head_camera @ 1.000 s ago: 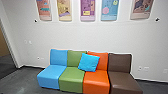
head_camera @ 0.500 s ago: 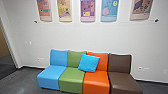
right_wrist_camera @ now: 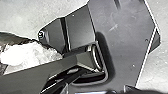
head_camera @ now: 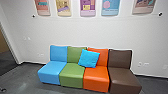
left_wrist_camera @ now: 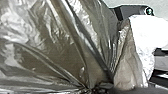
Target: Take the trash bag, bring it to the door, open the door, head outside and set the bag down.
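The trash bag (left_wrist_camera: 57, 50) spreads large through the left wrist view, its dark, shiny, see-through film pulled into long folds. These folds run together at my left gripper (left_wrist_camera: 101, 88), which is shut on the gathered film. Bright white material (left_wrist_camera: 147, 37) shows beside the film. The right wrist view has part of the bag (right_wrist_camera: 15, 37) too, with white crumpled material (right_wrist_camera: 32, 55) beside the robot's dark bar and plate.
Ahead, a row of blue, green, orange and brown seats (head_camera: 72, 75) stands along a white wall (head_camera: 100, 32), a blue cushion (head_camera: 89, 58) on it. An opening (head_camera: 5, 55) lies at the far left. A small dark object (head_camera: 3, 89) is on the grey floor (head_camera: 27, 77).
The head camera has shifted, so the seats and wall posters sit higher in its picture. A small dark object has come in at the lower left.
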You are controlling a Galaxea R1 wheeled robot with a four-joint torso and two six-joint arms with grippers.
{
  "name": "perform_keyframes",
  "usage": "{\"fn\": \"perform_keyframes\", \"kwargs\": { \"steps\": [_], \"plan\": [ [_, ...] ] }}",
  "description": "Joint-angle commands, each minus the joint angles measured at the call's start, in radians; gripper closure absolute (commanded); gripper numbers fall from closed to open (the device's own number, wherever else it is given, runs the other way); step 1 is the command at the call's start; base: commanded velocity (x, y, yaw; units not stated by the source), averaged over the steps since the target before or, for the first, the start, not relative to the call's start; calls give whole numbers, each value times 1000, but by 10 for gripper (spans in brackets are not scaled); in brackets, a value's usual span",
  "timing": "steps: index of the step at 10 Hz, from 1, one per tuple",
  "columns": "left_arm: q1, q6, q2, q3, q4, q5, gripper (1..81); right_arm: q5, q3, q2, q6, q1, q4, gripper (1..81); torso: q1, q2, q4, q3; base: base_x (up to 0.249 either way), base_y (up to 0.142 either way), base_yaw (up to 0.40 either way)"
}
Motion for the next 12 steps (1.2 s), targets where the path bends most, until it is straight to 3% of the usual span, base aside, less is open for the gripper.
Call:
{"fn": "perform_keyframes", "kwargs": {
  "steps": [1, 2, 4, 9, 10, 12],
  "plan": [
    [-61, 7, 0, -1, 5, 63, 811, -51, 8, -4, -1, 50, -13, 10, -20, 98, 0, 0, 0, 0, 0],
    [-61, 7, 0, -1, 4, 63, 811, -51, 6, -4, -1, 52, -12, 10, -2, 33, 0, 0, 0, 0, 0],
    [-61, 7, 0, -1, 4, 63, 811, -50, 6, -4, -1, 52, -12, 10, -6, 98, 0, -1, 0, 0, 0],
    [-63, 7, -3, -6, 2, 62, 811, -45, 2, -4, -1, 49, -13, 10, -8, 118, 0, 146, 0, 0, 0],
    [-63, 7, -3, -6, 2, 62, 811, -45, 2, -4, -1, 47, -13, 10, -9, 118, 0, 86, 0, 0, 0],
    [-63, 7, -2, -6, 2, 62, 811, -45, -7, 5, -1, 46, -13, 10, -11, 118, 0, 122, 0, 0, 0]
  ]
}}
